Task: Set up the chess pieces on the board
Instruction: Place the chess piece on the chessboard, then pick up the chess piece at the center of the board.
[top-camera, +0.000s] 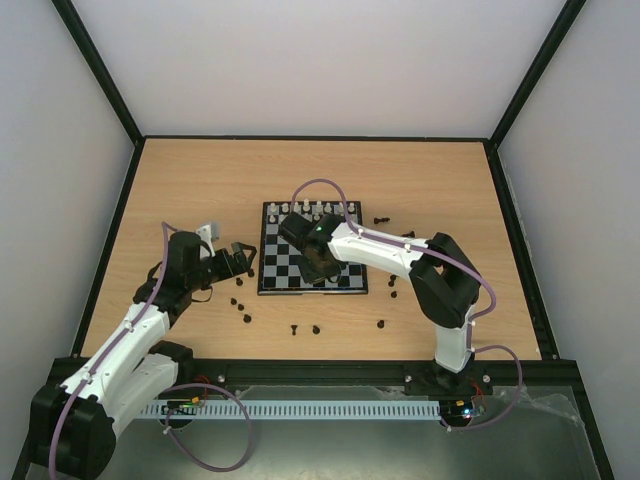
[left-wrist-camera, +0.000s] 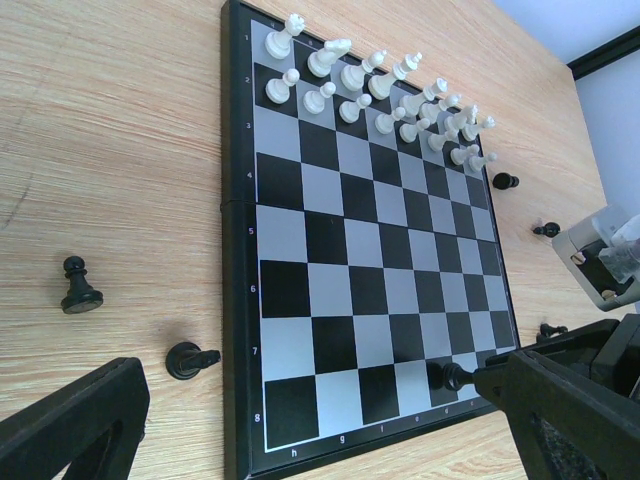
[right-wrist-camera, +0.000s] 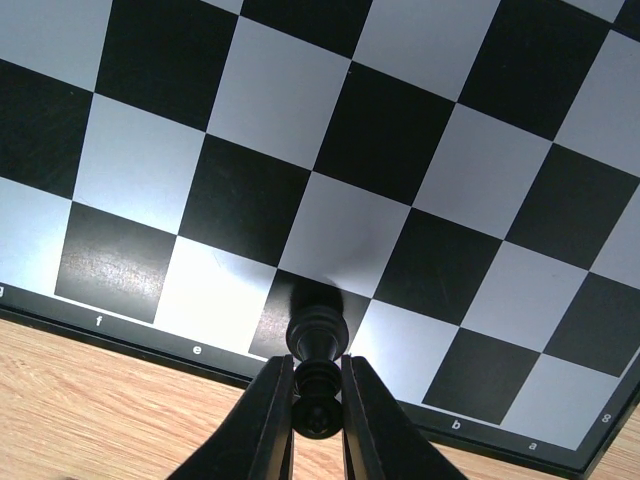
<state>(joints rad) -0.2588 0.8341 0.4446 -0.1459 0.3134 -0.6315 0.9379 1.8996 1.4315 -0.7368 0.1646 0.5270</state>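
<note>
The board (top-camera: 280, 268) lies mid-table, with the white chess pieces (top-camera: 312, 210) lined up in its two far rows. My right gripper (right-wrist-camera: 317, 400) is shut on the head of a black piece (right-wrist-camera: 317, 335). That piece's base is at, or just over, a dark square of the near row in the d file; I cannot tell whether it touches. In the left wrist view this black piece (left-wrist-camera: 452, 377) shows at the board's (left-wrist-camera: 340, 290) near edge. My left gripper (top-camera: 240, 262) hangs open and empty just left of the board.
Loose black pieces lie on the wood: several in front of the board (top-camera: 240, 310) and some to its right (top-camera: 380, 220). Left of the board, one black pawn (left-wrist-camera: 78, 288) stands and another piece (left-wrist-camera: 190, 360) lies on its side. A black rail (top-camera: 320, 372) bounds the near edge.
</note>
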